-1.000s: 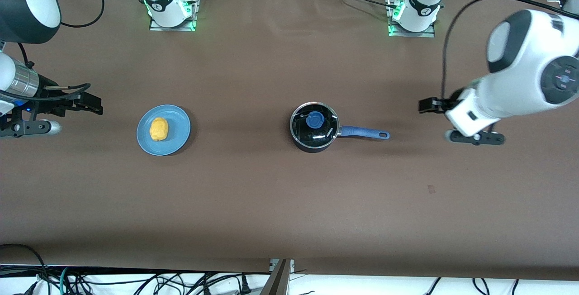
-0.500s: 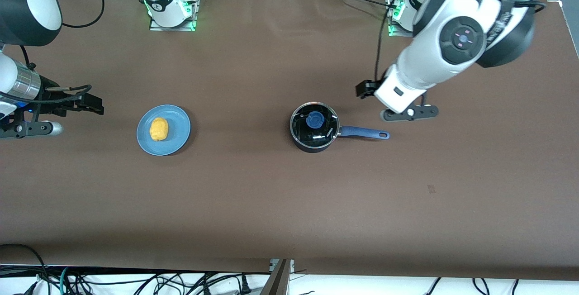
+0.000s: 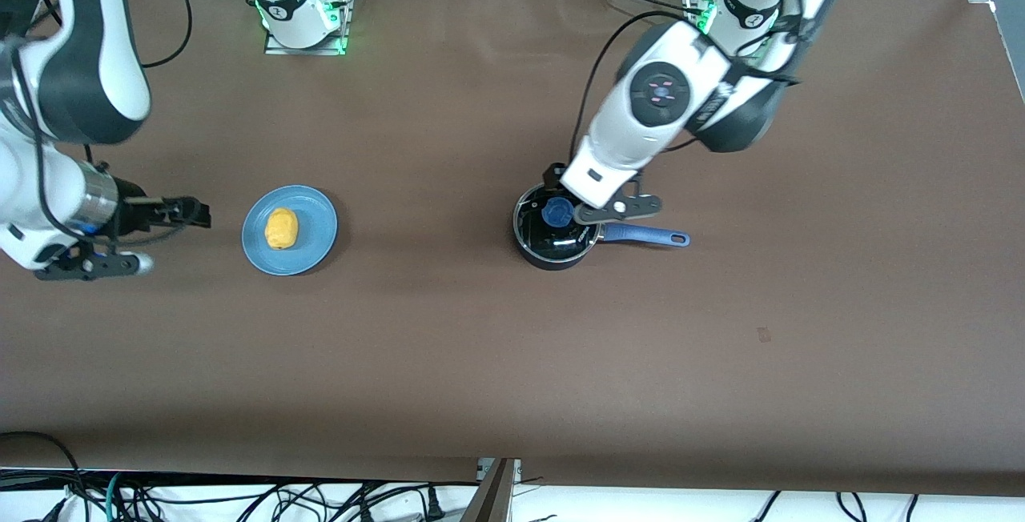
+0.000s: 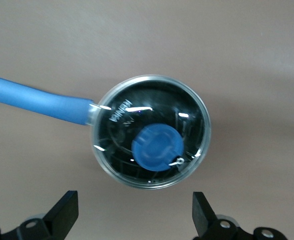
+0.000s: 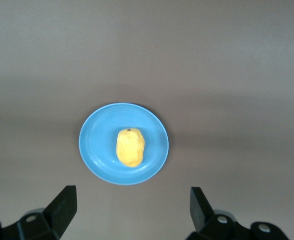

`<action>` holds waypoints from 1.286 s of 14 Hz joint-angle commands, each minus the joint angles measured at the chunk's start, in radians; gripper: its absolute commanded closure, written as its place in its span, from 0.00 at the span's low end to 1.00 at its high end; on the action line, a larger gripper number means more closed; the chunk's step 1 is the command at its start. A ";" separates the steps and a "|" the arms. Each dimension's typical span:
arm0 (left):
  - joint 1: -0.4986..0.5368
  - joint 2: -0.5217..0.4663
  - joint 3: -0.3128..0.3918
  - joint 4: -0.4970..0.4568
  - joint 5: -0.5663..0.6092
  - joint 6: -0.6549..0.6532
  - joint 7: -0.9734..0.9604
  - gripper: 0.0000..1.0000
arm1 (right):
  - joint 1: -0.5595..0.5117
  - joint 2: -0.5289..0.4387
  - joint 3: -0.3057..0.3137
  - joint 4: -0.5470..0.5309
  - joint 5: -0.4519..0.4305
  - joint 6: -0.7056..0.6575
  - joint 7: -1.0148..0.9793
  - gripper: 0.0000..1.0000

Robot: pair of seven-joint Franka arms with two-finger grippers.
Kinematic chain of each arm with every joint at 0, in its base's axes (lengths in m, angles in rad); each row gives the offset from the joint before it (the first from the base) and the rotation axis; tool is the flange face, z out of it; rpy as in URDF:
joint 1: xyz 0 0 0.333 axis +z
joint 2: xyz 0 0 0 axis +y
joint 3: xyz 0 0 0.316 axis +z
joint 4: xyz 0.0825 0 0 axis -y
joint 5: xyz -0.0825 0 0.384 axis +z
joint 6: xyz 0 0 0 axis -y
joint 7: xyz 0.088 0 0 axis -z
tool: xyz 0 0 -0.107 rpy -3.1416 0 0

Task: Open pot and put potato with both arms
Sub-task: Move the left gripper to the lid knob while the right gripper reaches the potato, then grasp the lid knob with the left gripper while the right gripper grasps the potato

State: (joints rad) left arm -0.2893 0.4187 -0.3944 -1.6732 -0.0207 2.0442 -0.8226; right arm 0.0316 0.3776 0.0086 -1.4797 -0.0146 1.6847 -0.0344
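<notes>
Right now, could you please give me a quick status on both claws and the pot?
Left claw open over lidded black saucepan. Right claw open, short of blue plate. Yellow potato on plate. Nothing blocking.

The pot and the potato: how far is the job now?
Nothing is finished. The lid is on the pot, and the potato lies on the blue plate. The left gripper hangs open over the lid knob. The right gripper is open beside the plate. Lifting the lid and moving the potato remain.
</notes>
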 commanded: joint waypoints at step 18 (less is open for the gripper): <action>-0.080 0.183 0.012 0.047 0.245 0.143 -0.032 0.11 | 0.034 0.156 0.011 -0.304 0.008 0.336 0.102 0.00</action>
State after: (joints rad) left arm -0.3577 0.5794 -0.3902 -1.6553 0.1958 2.1930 -0.8525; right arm 0.0741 0.5547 0.0196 -1.7315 -0.0094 1.9975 0.0571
